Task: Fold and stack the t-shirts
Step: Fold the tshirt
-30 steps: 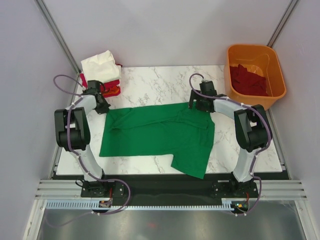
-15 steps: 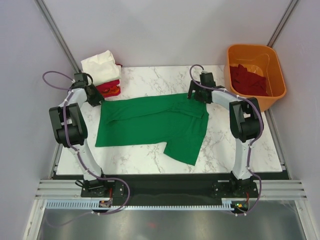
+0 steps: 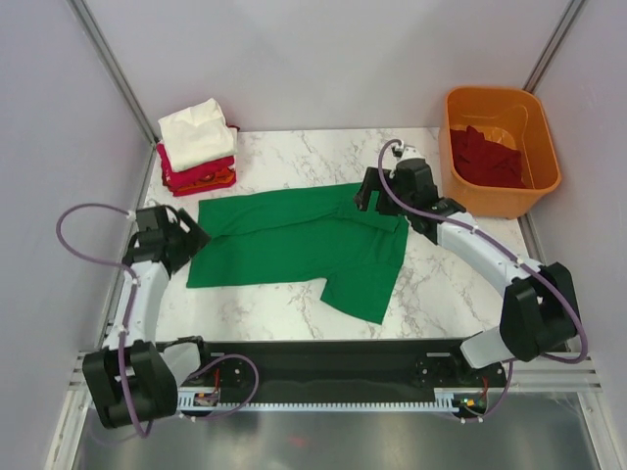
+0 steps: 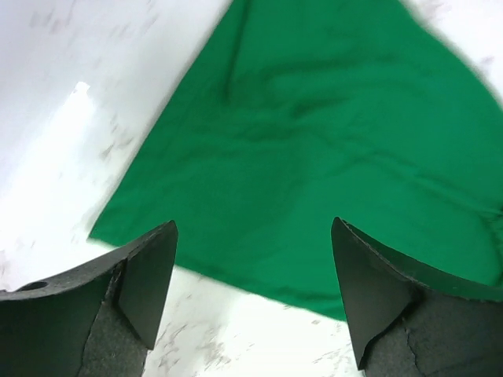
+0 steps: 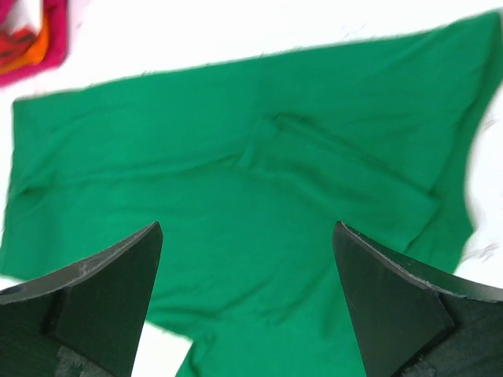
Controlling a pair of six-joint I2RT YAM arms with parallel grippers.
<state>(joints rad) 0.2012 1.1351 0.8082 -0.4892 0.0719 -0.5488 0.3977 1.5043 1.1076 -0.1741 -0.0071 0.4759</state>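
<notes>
Bright green cloth t-shirt [image 3: 294,245] is lying spread flat across the middle of the white marble table [image 3: 294,157], with one part reaching toward the lower centre of the frame. Left gripper [image 3: 191,238] is hovering at the shirt's left edge, jaws standing wide apart and gripping nothing. Its wrist view is showing a large part of the shirt and bare marble. Right gripper [image 3: 367,196] is hovering at the shirt's upper right edge, jaws also spread wide and empty. Its wrist view is showing a folded-over flap mid-shirt, clearer than from above, plus a red-orange edge at upper left. Only the top view is showing the whole stack of folded cream-white, red and orange t-shirts [image 3: 196,147] at the table's upper left. It alone is also showing the rigid orange plastic tub [image 3: 495,201] at upper right, holding dark maroon cloth [image 3: 485,157].
</notes>
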